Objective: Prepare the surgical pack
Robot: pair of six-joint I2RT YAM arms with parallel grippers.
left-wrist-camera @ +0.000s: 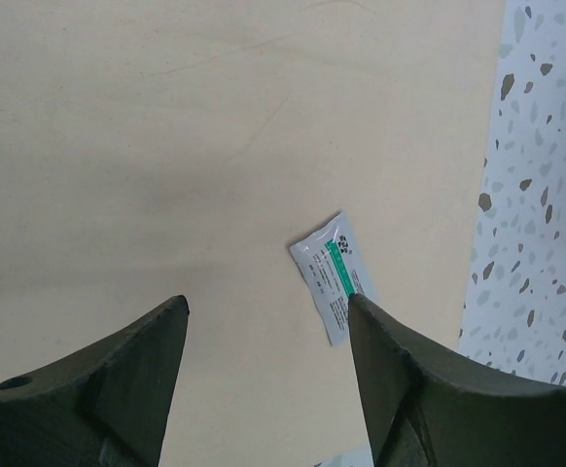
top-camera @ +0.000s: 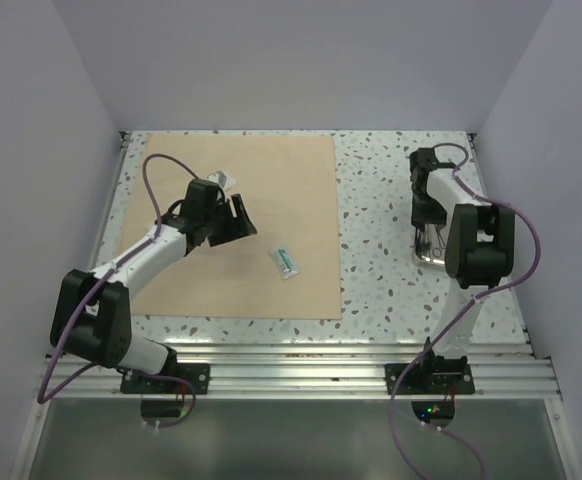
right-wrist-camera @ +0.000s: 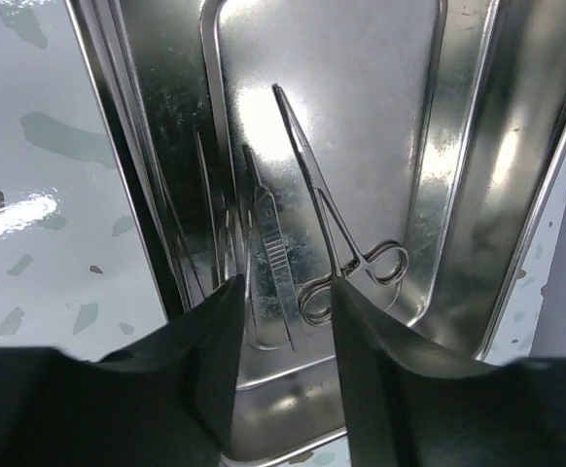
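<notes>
Sheet [top-camera: 261, 190] left on table [top-camera: 381, 270], packet [top-camera: 286, 263] on sheet, tray [right-wrist-camera: 477, 146] right on table, scissors [right-wrist-camera: 339, 248] in tray.

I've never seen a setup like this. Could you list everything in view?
tan sheet: one, tan, flat on the table's left part
packet: one, white with a green stripe, on the sheet
white item: one, white, by the left gripper; unclear what
steel tray: one, shiny, table's right side
ring-handled instrument: one, silver, in the tray
scalpel handle: one, silver, beside it
table: one, white, speckled
left gripper: one, dark, open above the sheet
right gripper: one, dark, open over the tray
</notes>
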